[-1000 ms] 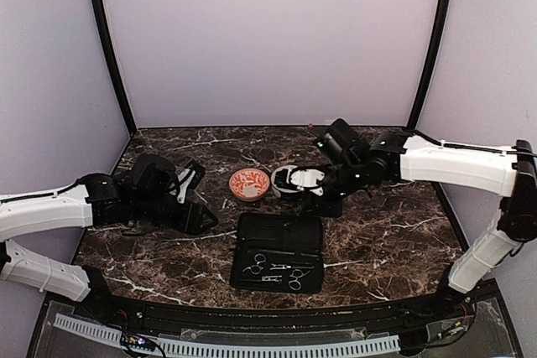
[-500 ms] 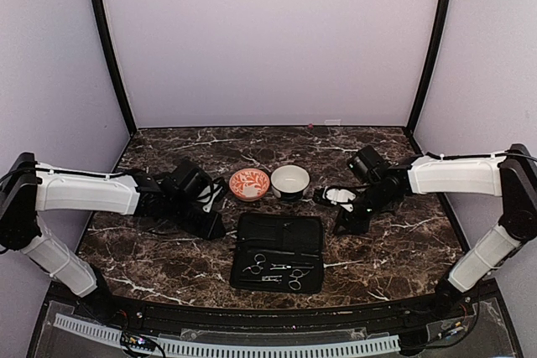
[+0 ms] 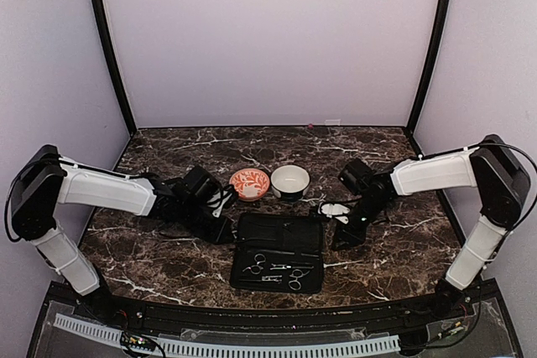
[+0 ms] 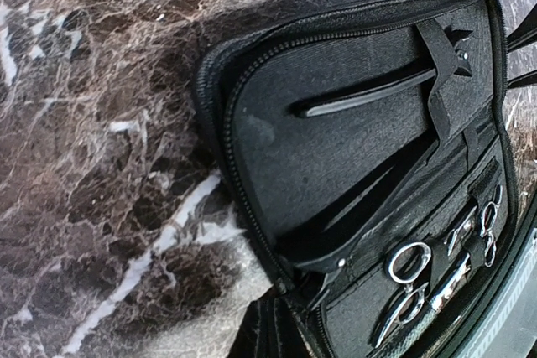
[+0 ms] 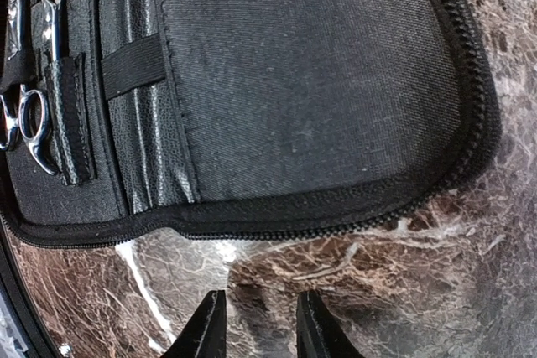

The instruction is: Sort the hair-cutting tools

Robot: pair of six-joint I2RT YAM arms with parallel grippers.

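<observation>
The black case [image 3: 278,235] lies open in the middle of the table. Silvery scissors [image 3: 257,266] and other small metal tools [image 3: 292,275] sit strapped in its near half. The left wrist view shows ring-handled scissors [image 4: 409,263] and a slim dark stick [image 4: 369,95] under a strap. My left gripper [image 3: 221,226] is low at the case's left edge, fingers [image 4: 267,337] shut beside the zipper; whether they pinch the fabric does not show. My right gripper [image 3: 341,236] hovers just off the case's right edge [image 5: 319,203], open by a narrow gap [image 5: 260,329] over bare marble. Scissors [image 5: 32,127] show at that view's left.
An orange-patterned bowl [image 3: 249,184] and a white bowl [image 3: 290,181] stand side by side just behind the case. The marble table [image 3: 394,249] ends at a black rail along the near edge. Grey walls close off the back and both sides.
My left arm has swung right to the case's left edge and its jaws have shut. My right arm has left the white bowl, come down to the case's right edge, and narrowed its jaws.
</observation>
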